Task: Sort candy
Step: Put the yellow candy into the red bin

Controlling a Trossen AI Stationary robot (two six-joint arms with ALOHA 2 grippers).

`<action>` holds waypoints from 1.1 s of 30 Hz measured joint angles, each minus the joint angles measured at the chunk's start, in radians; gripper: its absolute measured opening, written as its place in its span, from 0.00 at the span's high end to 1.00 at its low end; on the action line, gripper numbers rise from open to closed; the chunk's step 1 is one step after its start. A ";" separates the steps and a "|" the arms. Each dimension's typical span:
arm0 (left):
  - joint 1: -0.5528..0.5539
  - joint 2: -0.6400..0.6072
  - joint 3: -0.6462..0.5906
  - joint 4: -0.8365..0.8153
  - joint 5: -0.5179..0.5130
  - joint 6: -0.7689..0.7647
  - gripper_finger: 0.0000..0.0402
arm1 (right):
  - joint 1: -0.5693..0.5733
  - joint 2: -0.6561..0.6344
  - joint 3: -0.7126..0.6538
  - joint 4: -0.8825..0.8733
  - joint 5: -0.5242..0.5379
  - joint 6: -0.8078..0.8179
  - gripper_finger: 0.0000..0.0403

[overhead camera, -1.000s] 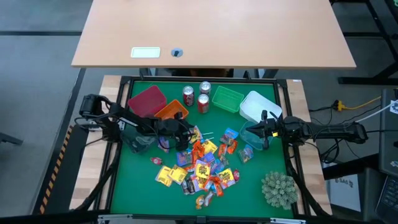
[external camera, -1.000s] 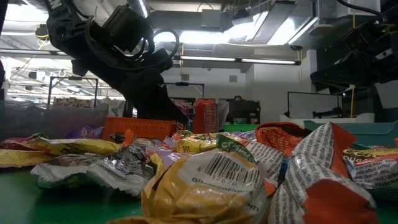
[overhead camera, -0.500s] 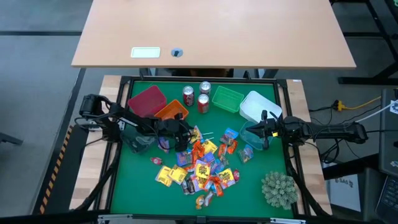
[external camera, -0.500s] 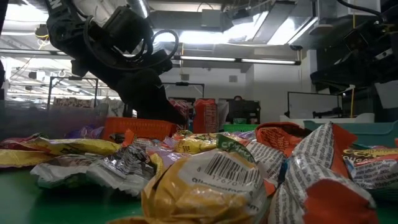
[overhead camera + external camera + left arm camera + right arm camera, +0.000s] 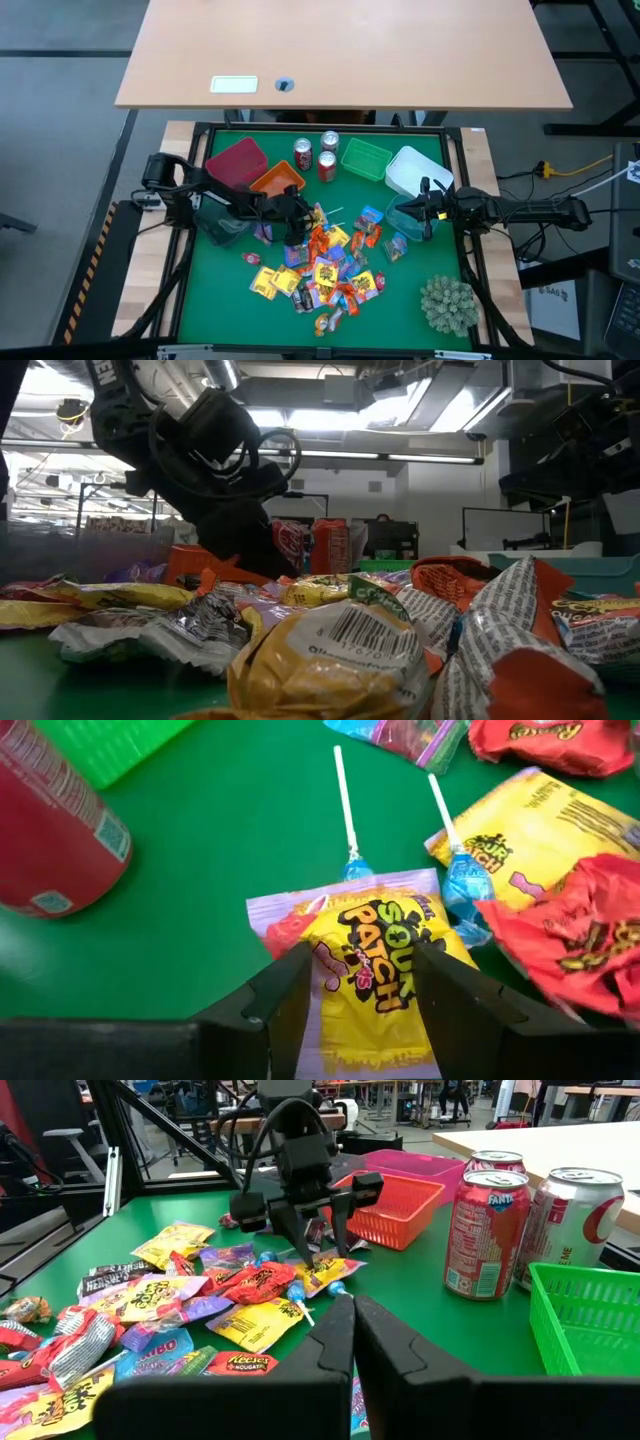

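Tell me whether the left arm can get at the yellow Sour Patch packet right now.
Probably yes. The left gripper hangs open right over the yellow Sour Patch packet, a finger on either side and nothing between. The packet lies on the green table top, with two lollipops close by, which might get caught too.

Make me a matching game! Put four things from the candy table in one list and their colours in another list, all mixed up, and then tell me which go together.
Things:
1. basket beside the soda cans
2. basket next to the left gripper
3. Sour Patch packet between the left gripper's fingers
4. tub near the right gripper

Colours:
A. white
B. yellow
C. green
D. orange

Pairs: 1-C, 2-D, 3-B, 4-A
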State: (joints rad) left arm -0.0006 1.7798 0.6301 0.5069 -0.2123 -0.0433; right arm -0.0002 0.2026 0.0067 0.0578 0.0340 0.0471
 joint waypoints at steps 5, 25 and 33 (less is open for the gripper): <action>0.000 -0.002 0.009 -0.010 -0.006 0.001 0.69 | 0.000 0.000 0.000 0.000 0.000 0.000 0.98; 0.000 -0.066 0.008 -0.044 -0.007 0.004 1.00 | 0.000 0.000 0.000 0.000 0.000 0.000 0.98; 0.000 -0.144 0.008 -0.078 -0.007 0.006 1.00 | 0.000 0.000 0.000 0.001 0.000 0.000 0.98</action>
State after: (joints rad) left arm -0.0006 1.6362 0.6377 0.4284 -0.2192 -0.0378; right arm -0.0002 0.2024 0.0071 0.0586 0.0338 0.0471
